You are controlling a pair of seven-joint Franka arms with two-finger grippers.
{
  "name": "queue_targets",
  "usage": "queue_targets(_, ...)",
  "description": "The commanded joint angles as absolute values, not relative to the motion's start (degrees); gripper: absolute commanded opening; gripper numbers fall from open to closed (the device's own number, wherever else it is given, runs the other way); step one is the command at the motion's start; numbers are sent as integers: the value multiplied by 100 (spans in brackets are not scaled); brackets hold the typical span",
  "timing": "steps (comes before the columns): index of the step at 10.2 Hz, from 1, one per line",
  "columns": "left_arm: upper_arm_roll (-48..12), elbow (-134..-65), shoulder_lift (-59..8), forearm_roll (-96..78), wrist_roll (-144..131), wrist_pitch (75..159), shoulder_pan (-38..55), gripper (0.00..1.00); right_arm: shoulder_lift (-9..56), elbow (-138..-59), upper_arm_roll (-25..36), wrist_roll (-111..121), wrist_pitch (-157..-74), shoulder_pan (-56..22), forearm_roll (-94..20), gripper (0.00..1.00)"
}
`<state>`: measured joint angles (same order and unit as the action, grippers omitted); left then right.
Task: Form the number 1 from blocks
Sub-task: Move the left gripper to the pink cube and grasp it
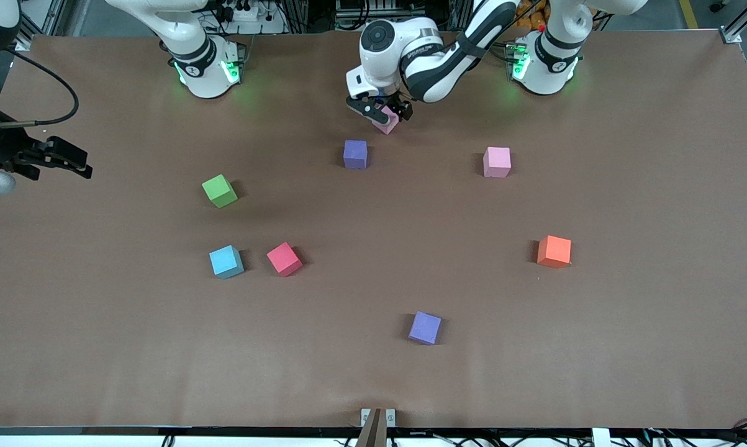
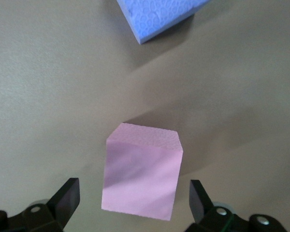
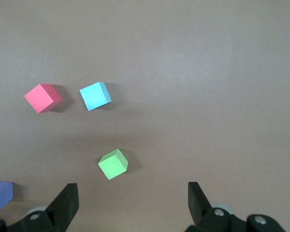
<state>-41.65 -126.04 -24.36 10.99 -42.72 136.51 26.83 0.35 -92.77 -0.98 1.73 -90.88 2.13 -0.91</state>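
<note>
Left gripper point(image 1: 380, 114) was spread wide, astride pink block point(image 2: 141, 172), fingers point(image 2: 66, 195) clear of its sides; nothing gripped. Purple block point(image 1: 355, 154) lay just beside pink block, nearer front camera. Right gripper point(image 3: 130, 203) waited wide open, empty, above table's point(image 1: 628, 347) right-arm end.

Left tool point(image 1: 380, 113) straddles a pink block point(image 1: 387, 121).
</note>
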Motion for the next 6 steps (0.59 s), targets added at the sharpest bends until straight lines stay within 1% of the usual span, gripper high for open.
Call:
queue_targets(1,-4228,-12665,-2470,1055,-4192,13755,2637,100,53,-9211,-149,229,-9018,299,-35,100)
queue_targets(6,-4210,-12639,-2672,1046,-4263,13913,2716,100,53,-9211,-149,220,-9009,264,-35,100)
